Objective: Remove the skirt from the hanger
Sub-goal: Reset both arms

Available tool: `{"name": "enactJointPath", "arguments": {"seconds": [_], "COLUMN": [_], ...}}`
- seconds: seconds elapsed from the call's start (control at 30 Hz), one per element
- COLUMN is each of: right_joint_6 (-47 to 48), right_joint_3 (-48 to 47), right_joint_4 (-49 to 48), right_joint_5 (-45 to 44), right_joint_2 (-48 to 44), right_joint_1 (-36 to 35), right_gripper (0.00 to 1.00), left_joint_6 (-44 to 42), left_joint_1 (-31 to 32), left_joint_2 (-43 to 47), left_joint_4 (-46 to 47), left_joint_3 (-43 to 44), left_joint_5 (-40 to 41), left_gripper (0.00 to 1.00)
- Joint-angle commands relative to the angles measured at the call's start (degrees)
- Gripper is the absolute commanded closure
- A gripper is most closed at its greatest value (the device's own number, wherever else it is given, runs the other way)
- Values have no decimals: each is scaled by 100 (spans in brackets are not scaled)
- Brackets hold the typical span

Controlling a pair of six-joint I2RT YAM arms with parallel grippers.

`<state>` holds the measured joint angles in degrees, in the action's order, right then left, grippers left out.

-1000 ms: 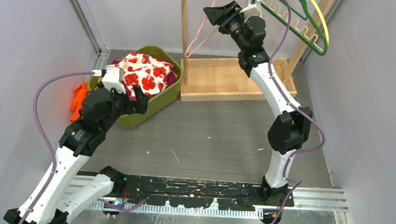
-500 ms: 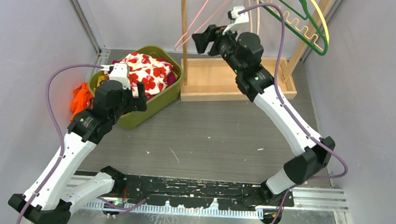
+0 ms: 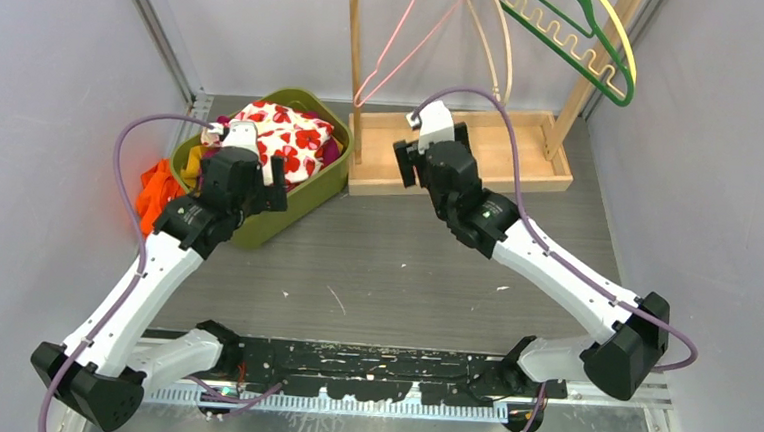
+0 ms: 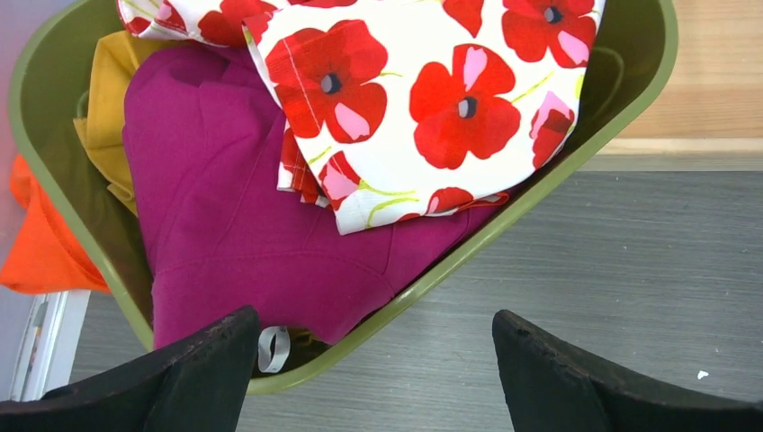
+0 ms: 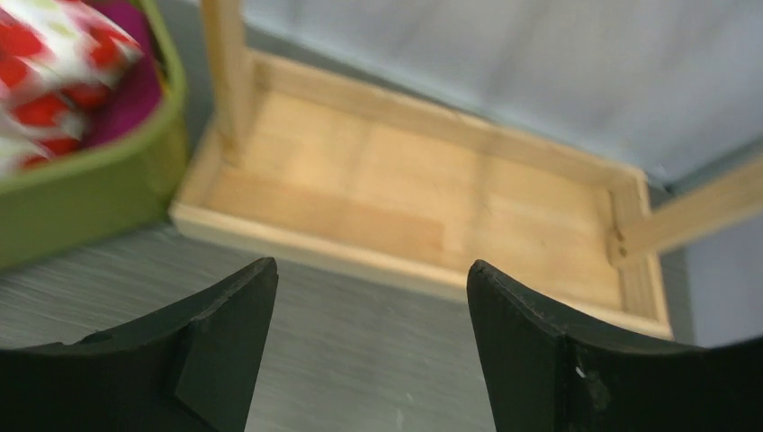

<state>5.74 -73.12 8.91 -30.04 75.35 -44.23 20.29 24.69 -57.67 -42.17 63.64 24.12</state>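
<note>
The soft white cotton skirt printed with red poppies [image 4: 423, 99] lies folded on a magenta cloth [image 4: 225, 207] inside the smooth olive-green plastic basket [image 3: 298, 206]. Its upper edge is cut off. A small white tag [image 4: 270, 349] is unreadable. The left gripper [image 4: 373, 346] and right gripper [image 5: 369, 288] both stand apart, empty; the right wrist view is blurred.

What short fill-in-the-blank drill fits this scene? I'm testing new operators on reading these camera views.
1. The poppy-print skirt lies in the ____ bin.
2. The pink hanger on the rack carries ____ clothing.
3. The left hand and the right hand are both ____.
Missing words: green; no; open.
</note>
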Motion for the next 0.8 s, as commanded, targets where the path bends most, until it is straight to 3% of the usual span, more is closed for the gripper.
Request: {"name": "enactJointPath", "arguments": {"seconds": [0.0,0.23,0.77], "right_joint_6": [242,-681,-1031], "right_joint_3": [620,925,944], "right_joint_4": [152,316,292], "right_joint_5": [-1232,-977,-773], "right_joint_2": [-460,-787,-635], "right_joint_1": [47,445,506], "right_gripper": [16,11,10], "left_joint_6": [153,230,352], "left_joint_1": [19,24,27], "left_joint_2": [12,-160,-59], "left_joint_4": [173,196,195], "left_joint_3": [235,290,229], "left_joint_5": [267,349,648], "left_gripper": [1,1,0]}}
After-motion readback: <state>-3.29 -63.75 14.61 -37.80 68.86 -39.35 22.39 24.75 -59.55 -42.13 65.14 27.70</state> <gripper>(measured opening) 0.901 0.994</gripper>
